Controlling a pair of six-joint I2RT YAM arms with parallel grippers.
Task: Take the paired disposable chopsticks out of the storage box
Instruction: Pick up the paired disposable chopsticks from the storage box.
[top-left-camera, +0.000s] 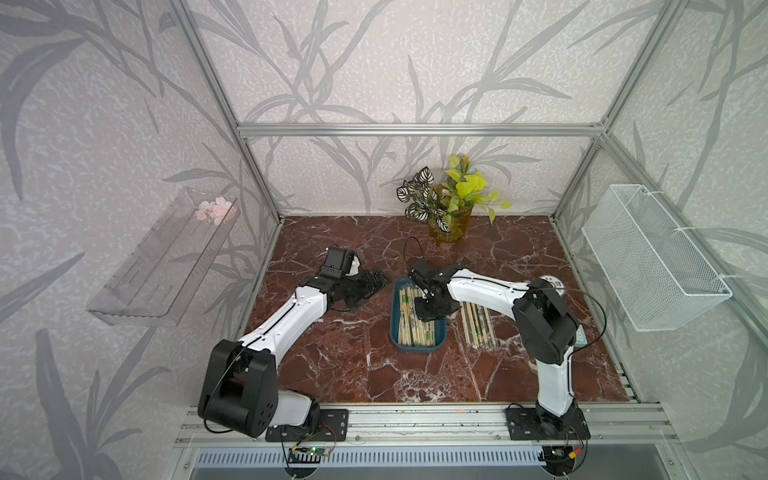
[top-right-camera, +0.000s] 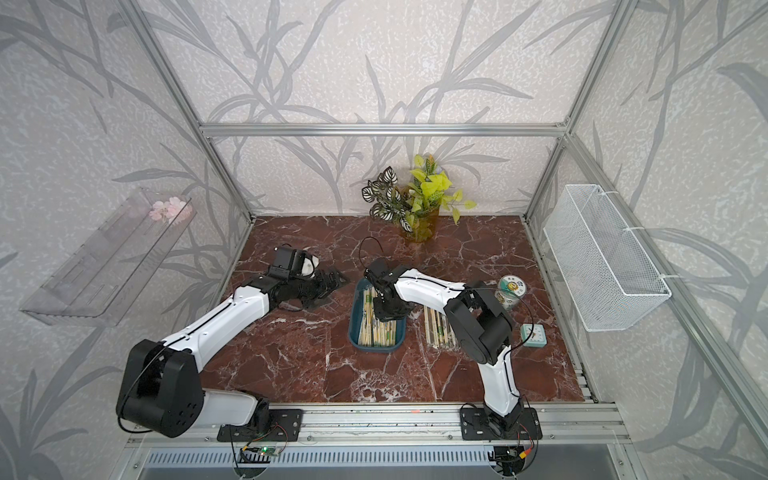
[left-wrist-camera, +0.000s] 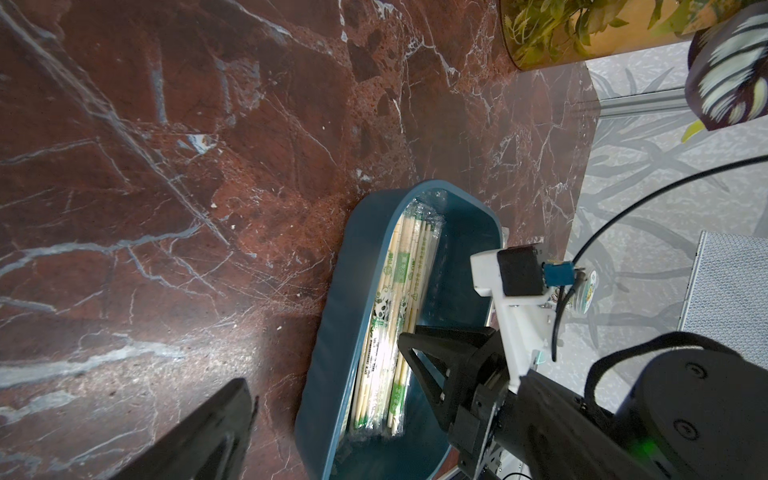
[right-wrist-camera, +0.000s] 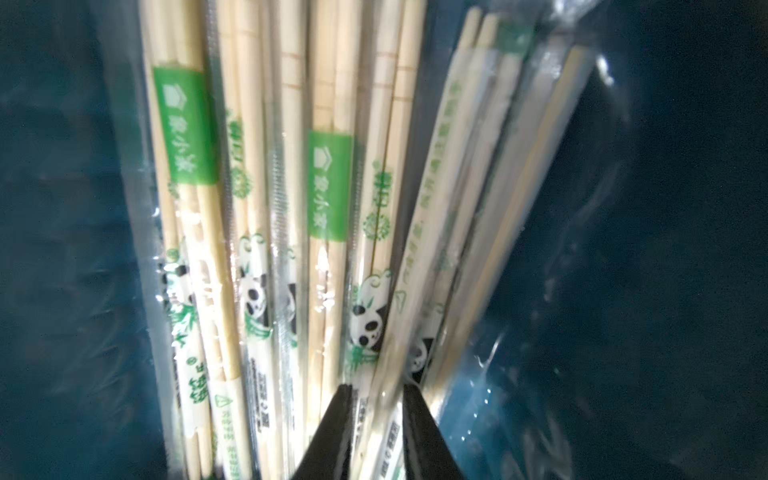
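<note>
The storage box (top-left-camera: 417, 350) (top-right-camera: 376, 348) is a dark teal tray at mid-table, and several paired disposable chopsticks (top-left-camera: 409, 324) (top-right-camera: 374, 328) (left-wrist-camera: 390, 311) (right-wrist-camera: 291, 208) lie lengthwise in it. My right gripper (top-left-camera: 429, 316) (top-right-camera: 386, 315) (right-wrist-camera: 376, 390) reaches down into the box. Its two black fingers are closing on one wrapped pair (right-wrist-camera: 436, 249), which slants away from the others. More wrapped pairs (top-left-camera: 478, 324) (top-right-camera: 438, 328) lie on the table just right of the box. My left gripper (top-left-camera: 376, 282) (top-right-camera: 332, 282) rests open and holds nothing, left of the box's far end. Both of its fingers (left-wrist-camera: 216, 424) show in the left wrist view.
A potted plant (top-left-camera: 451, 224) stands at the back. A round tin (top-right-camera: 511, 291) and a small teal clock (top-right-camera: 534, 334) sit by the right arm. A white wire basket (top-left-camera: 656, 257) hangs on the right wall and a clear shelf (top-left-camera: 166, 257) on the left wall.
</note>
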